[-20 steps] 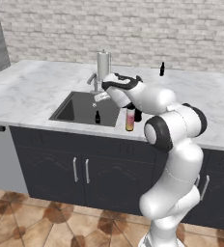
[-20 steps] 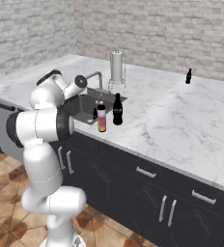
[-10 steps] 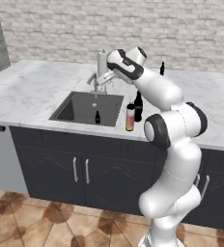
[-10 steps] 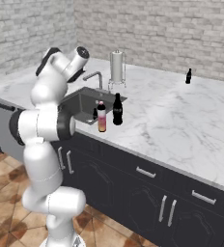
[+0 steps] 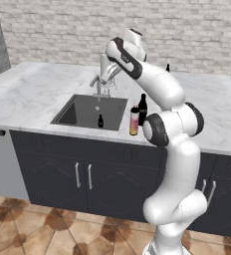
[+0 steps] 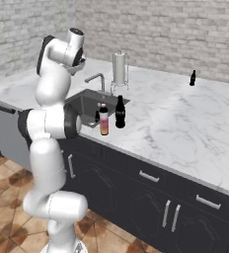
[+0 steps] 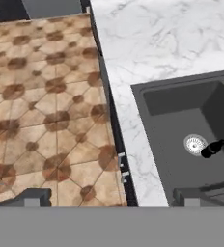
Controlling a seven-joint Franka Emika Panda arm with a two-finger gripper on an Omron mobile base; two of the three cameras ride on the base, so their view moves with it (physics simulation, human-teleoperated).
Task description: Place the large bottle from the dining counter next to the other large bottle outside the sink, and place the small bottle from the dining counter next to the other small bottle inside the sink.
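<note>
While the pink-orange bottle stands just beside the all-dark bottle on the counter by the sink, a small bottle stands inside (light, rigid, likely slippery; grip mid-body). Gripper looks wide open, empty.

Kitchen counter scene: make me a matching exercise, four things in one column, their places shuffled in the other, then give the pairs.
Things:
1. pink-orange bottle
2. small bottle
3. paper towel roll
4. far small bottle

Places:
A. inside the sink
B. behind the sink, beside the faucet
C. alone, far back on the counter
D. beside the all-dark bottle at the counter's front

Pairs: 1-D, 2-A, 3-B, 4-C
</note>
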